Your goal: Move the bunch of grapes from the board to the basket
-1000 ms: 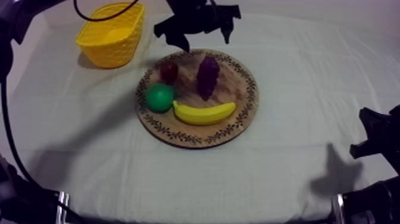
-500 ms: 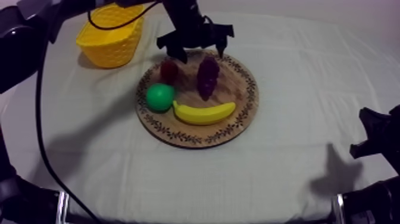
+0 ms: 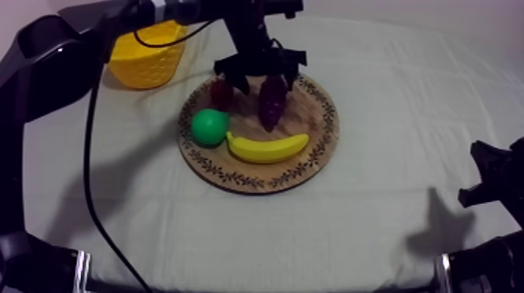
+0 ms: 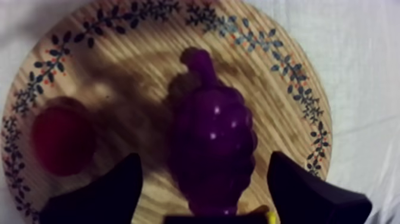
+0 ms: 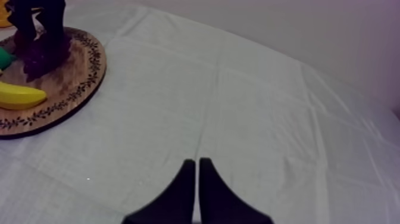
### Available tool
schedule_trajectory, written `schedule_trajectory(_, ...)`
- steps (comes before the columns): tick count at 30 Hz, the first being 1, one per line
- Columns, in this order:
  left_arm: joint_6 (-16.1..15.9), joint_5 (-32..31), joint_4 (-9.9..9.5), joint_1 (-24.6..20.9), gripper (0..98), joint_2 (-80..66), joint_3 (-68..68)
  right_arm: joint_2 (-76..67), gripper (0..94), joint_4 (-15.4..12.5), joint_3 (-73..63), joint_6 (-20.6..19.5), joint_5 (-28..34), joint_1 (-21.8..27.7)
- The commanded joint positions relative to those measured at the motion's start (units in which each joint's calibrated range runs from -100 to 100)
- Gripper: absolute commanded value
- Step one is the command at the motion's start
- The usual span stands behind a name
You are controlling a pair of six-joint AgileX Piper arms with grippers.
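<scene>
Grapes (image 4: 211, 143) lie ungripped between spread fingers of left hand (image 4: 204, 159), small red fruit (image 4: 62, 140) just beside

Soft, rather dim light is coming from above, giving the tabletop (image 3: 374, 234) a grey-violet cast. The left arm (image 3: 70, 47) is throwing a broad, soft-edged shadow across it beside the board (image 3: 257, 181). A smaller shadow is lying just beside the right arm (image 3: 491, 187). In the left wrist view the left hand (image 4: 203, 158) is darkening the wood around the grapes (image 4: 214, 137), which are catching small pale glints. In the right wrist view, creases are shading the tabletop faintly.
</scene>
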Motion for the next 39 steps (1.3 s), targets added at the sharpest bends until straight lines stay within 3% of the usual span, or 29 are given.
schedule_trajectory(1, -0.18, 0.20, 0.08, 0.03, 77.9, 0.71, -0.89, 0.00, 0.5, 0.00, -0.01, 0.01, -0.01, 0.01)
schedule_trajectory(29, -1.93, 2.61, 2.55, -0.51, 75.4, 8.17, -7.09, 0.00, 0.5, 0.00, -0.01, 0.01, -0.01, 0.01)
schedule_trajectory(34, -1.62, 2.62, 2.47, -0.62, 69.2, 7.96, -6.43, 0.00, 0.5, 0.00, -0.01, 0.01, -0.01, 0.01)
schedule_trajectory(39, -1.67, 2.62, 2.64, -0.86, 50.4, 7.80, -5.82, 0.00, 0.5, 0.00, -0.01, 0.01, -0.01, 0.01)
